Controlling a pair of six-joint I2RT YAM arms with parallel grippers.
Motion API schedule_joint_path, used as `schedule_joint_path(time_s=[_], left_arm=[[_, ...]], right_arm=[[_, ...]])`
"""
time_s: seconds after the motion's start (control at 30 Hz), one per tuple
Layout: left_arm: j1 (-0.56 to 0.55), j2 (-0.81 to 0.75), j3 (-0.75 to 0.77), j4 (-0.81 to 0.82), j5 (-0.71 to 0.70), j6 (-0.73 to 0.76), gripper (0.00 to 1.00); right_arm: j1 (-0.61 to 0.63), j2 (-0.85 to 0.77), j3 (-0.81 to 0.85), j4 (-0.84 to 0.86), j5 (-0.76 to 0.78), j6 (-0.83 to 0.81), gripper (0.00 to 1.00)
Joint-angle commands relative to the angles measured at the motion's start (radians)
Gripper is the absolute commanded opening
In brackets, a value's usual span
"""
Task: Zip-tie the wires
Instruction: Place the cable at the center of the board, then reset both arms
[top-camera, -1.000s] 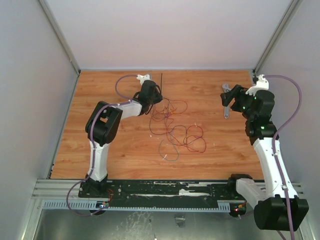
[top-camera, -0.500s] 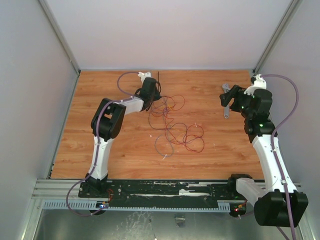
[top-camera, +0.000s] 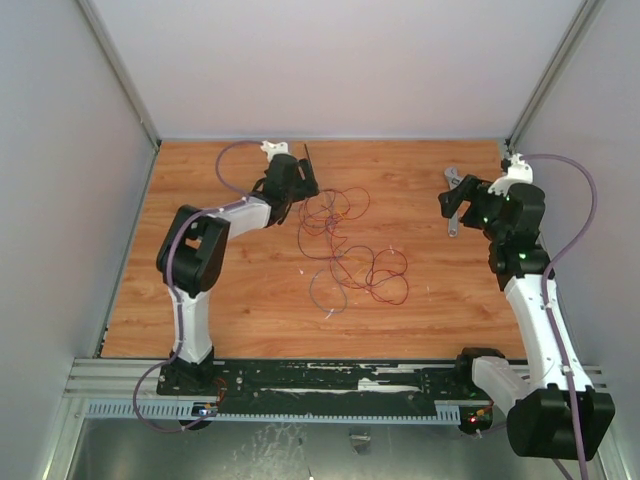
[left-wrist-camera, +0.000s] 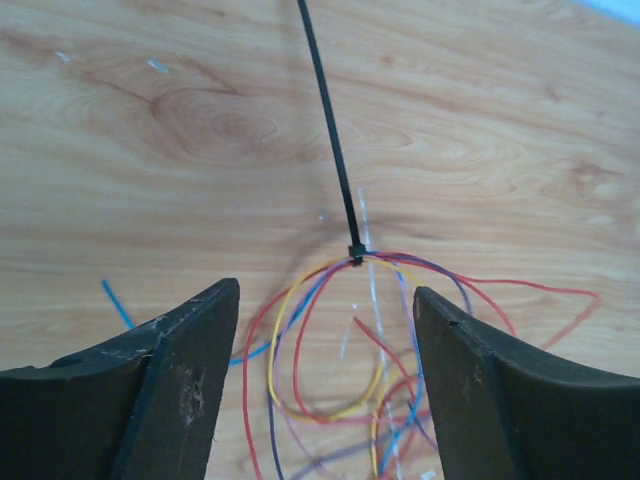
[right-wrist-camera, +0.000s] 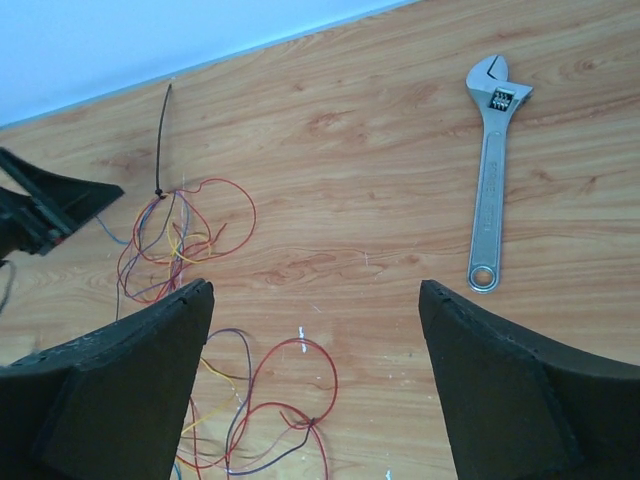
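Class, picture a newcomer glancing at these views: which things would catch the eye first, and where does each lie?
The tangle of red, yellow and blue wires sprawls across the middle of the wooden table. A black zip tie sticks out from its far end, its head gathering several strands just ahead of the open left gripper. A silver wrench lies alone toward the right, beyond the open right gripper.

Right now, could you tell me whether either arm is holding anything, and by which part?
Nothing is held. The left fingers stand apart just short of the zip tie cinched around the wires; the right fingers are apart too.
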Motion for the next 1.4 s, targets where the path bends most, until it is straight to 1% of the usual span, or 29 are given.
schedule_joint_path(time_s=[0.0,0.17,0.23,0.3,0.33,0.43,0.5,0.6,0.7,0.77,0.87,0.93,1.03,1.1,1.17,1.2,1.3,1.33,1.37], left_arm=[[0.017,-0.173,-0.096,0.125,0.048,0.020,0.77],[0.020,-0.370,-0.246,0.182,0.099,0.065,0.82],[0.025,-0.468,-0.340,0.224,0.088,0.098,0.83],[0.043,-0.569,-0.454,0.282,0.077,0.120,0.87],[0.061,-0.622,-0.518,0.310,0.080,0.123,0.89],[0.128,-0.790,-0.699,0.402,0.088,0.097,0.92],[0.170,-0.889,-0.817,0.454,0.075,0.081,0.94],[0.202,-1.037,-0.984,0.518,0.001,0.078,0.97],[0.204,-1.191,-1.073,0.542,-0.127,0.146,0.97],[0.204,-1.258,-1.106,0.542,-0.225,0.188,0.97],[0.204,-1.301,-1.149,0.534,-0.357,0.222,0.97],[0.204,-1.302,-1.181,0.549,-0.407,0.224,0.97],[0.204,-1.278,-1.231,0.611,-0.438,0.256,0.97],[0.204,-1.250,-1.251,0.639,-0.452,0.277,0.97],[0.204,-1.217,-1.266,0.661,-0.459,0.295,0.97],[0.204,-1.200,-1.275,0.674,-0.463,0.301,0.97],[0.204,-1.150,-1.310,0.739,-0.477,0.328,0.97],[0.205,-1.134,-1.318,0.754,-0.479,0.335,0.97],[0.205,-1.117,-1.322,0.760,-0.478,0.346,0.97]], right_arm=[[-0.014,-0.019,-0.027,0.033,-0.025,-0.014,0.86],[-0.014,-0.048,-0.076,0.068,-0.016,-0.017,0.92],[-0.016,-0.057,-0.104,0.086,-0.014,-0.035,0.94],[-0.018,-0.062,-0.133,0.108,-0.004,-0.053,0.99],[-0.017,-0.064,-0.154,0.126,0.004,-0.060,0.99],[-0.018,-0.078,-0.255,0.250,0.029,-0.057,0.99],[-0.017,-0.087,-0.352,0.370,0.033,-0.058,0.99],[-0.017,-0.096,-0.465,0.524,0.099,-0.080,0.99],[-0.017,-0.075,-0.562,0.688,0.176,-0.119,0.99],[-0.017,-0.027,-0.606,0.785,0.197,-0.160,0.99],[-0.013,0.050,-0.665,0.951,0.244,-0.176,0.99],[-0.008,0.113,-0.710,1.084,0.264,-0.198,0.99],[0.010,0.183,-0.763,1.266,0.273,-0.214,0.99],[0.041,0.200,-0.751,1.274,0.292,-0.279,0.99],[0.087,0.225,-0.787,1.397,0.357,-0.349,0.99],[0.100,0.256,-0.806,1.489,0.372,-0.366,0.99],[0.130,0.434,-0.879,1.796,0.394,-0.400,0.99],[0.151,0.492,-0.888,1.885,0.430,-0.416,0.99],[0.170,0.493,-0.887,1.867,0.470,-0.426,0.99]])
